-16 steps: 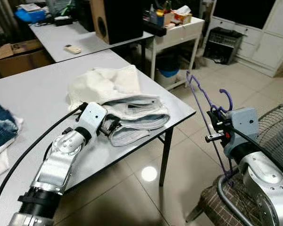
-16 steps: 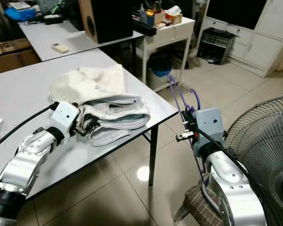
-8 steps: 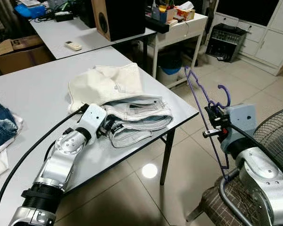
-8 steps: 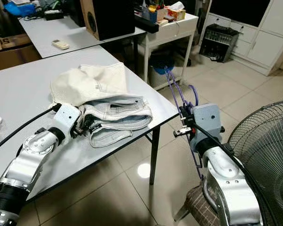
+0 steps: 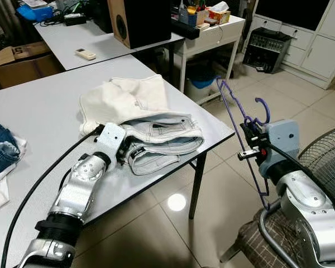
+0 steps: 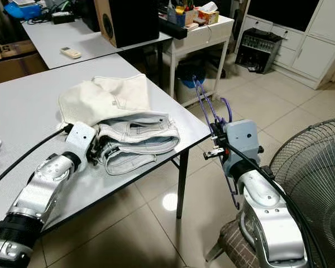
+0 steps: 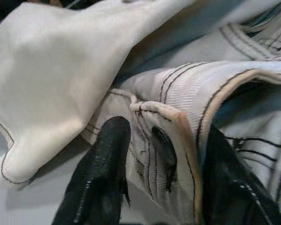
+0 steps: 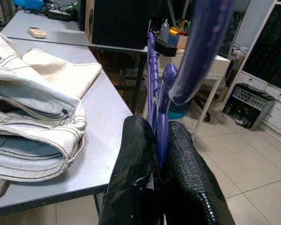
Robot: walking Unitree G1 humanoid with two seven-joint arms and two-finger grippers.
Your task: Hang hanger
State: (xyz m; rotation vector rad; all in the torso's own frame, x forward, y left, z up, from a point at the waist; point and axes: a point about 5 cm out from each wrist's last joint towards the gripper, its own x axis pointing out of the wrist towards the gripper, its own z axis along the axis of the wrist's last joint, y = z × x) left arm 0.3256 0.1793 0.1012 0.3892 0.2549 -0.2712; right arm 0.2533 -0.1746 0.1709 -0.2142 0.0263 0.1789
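Note:
A purple wire hanger (image 5: pixel 234 111) stands upright in the air just off the grey table's right corner (image 5: pixel 220 131), and my right gripper (image 5: pixel 250 134) is shut on it below the hook. In the right wrist view both fingertips (image 8: pixel 136 154) pinch the hanger's neck (image 8: pixel 152 79). My left gripper (image 5: pixel 125 153) rests on the table against folded light-blue jeans (image 5: pixel 162 139), which lie partly under a cream garment (image 5: pixel 123 97). In the left wrist view its fingers (image 7: pixel 107 154) stand apart, open, with the jeans' waistband (image 7: pixel 178 140) between them.
A standing fan (image 5: pixel 329 162) and a plaid-cushioned chair (image 5: pixel 257 245) are close by my right arm. Behind are a second table with a speaker (image 5: pixel 142 19) and remote (image 5: pixel 86 53), and a white desk (image 5: pixel 212 33). Dark jeans (image 5: pixel 0 151) lie at the table's left.
My right gripper has carried the hanger a little to the left, nearer the table corner. The left gripper stays at the jeans. The camera has shifted slightly.

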